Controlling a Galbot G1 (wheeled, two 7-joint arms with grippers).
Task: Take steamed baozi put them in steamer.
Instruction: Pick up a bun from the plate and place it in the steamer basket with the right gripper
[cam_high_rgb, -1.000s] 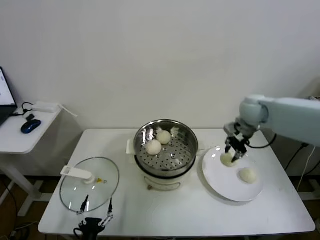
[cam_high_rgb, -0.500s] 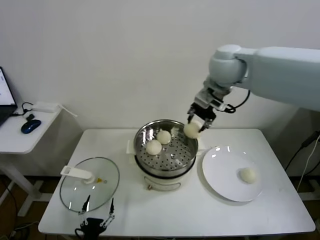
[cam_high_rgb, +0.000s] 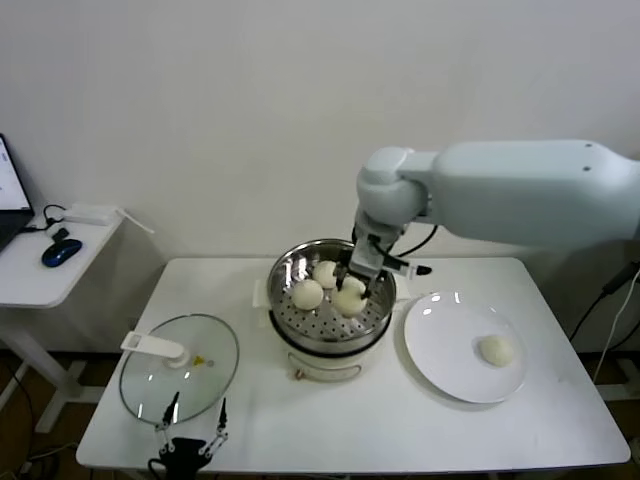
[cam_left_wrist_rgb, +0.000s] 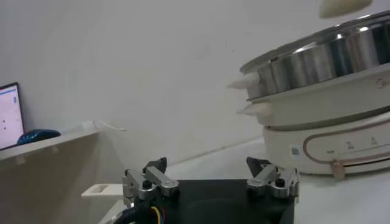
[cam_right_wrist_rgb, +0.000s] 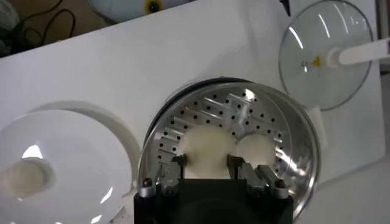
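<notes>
My right gripper (cam_high_rgb: 350, 287) is shut on a steamed baozi (cam_high_rgb: 349, 299) and holds it above the steamer (cam_high_rgb: 322, 322), a steel basket with a perforated floor on a cream cooker base. Two more baozi (cam_high_rgb: 307, 294) (cam_high_rgb: 326, 272) lie in the basket below it. A fourth baozi (cam_high_rgb: 496, 350) lies on the white plate (cam_high_rgb: 450, 340). In the right wrist view my right gripper (cam_right_wrist_rgb: 207, 161) has its fingers on both sides of the held baozi (cam_right_wrist_rgb: 207, 145), with another baozi (cam_right_wrist_rgb: 256, 150) on the steamer floor (cam_right_wrist_rgb: 283, 125) below. My left gripper (cam_high_rgb: 186, 443) is open and parked at the table's front left.
The glass lid (cam_high_rgb: 180, 365) with a white handle lies flat at the front left of the table. A side desk with a blue mouse (cam_high_rgb: 61, 252) stands at the far left. The left wrist view shows the steamer's side (cam_left_wrist_rgb: 329, 61) from low down.
My right gripper lifted a baozi off the plate and carried it left over the steamer. One baozi is left on the plate. The left arm has not moved.
</notes>
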